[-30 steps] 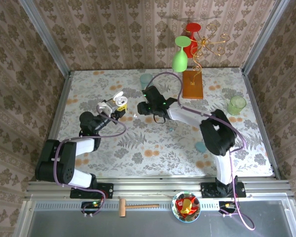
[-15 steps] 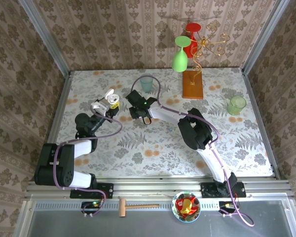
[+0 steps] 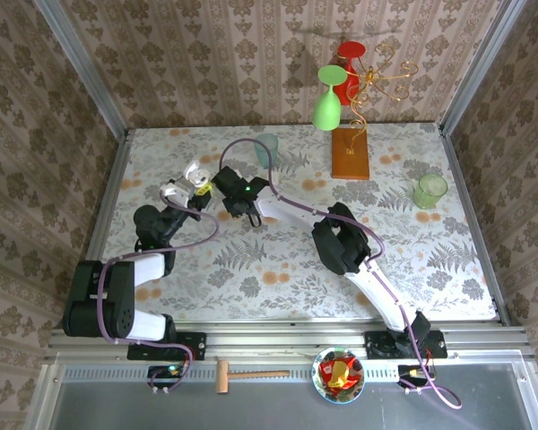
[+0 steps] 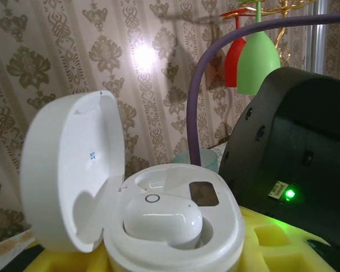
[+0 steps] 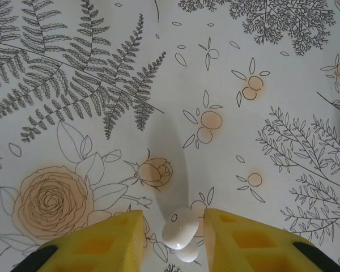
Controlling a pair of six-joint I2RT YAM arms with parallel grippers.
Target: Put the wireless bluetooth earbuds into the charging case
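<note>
Newbie: which way does the right gripper [image 5: 174, 220] need to go from here? It's got a white earbud [image 5: 180, 225] between its yellow tips, not yet gripped. The jaws are still open wider than the bud, and it's lying on the floral table [image 5: 73, 85].

Regular: work it all off the charging case [image 4: 175, 232]. On the near side of the case, the left gripper [image 4: 173, 260] is clamped around its base. It's holding the case up off the table with the lid [image 4: 68, 170] flipped open to the left. A seated earbud [image 4: 161, 221] already fills the front pocket. The back pocket [image 4: 156, 182] behind it looks free to me.

Newbie: and the right gripper?

Regular: just to the right of the case, close beside it. Its black housing looms over the case's right side in the left wrist view. So I'd guess close on the bud, lift it well up, then a short slide left, a touch farther out, and into that back pocket. The bud's long axis seems to run roughly along the fingers. I can't tell if that matches the pocket's angle.

Newbie: anything past the case to worry about?

Regular: a teal cup [image 3: 266, 150] sits beyond it and a bit to the right. The green glass [image 3: 326, 100] is farther back, well apart.
</note>
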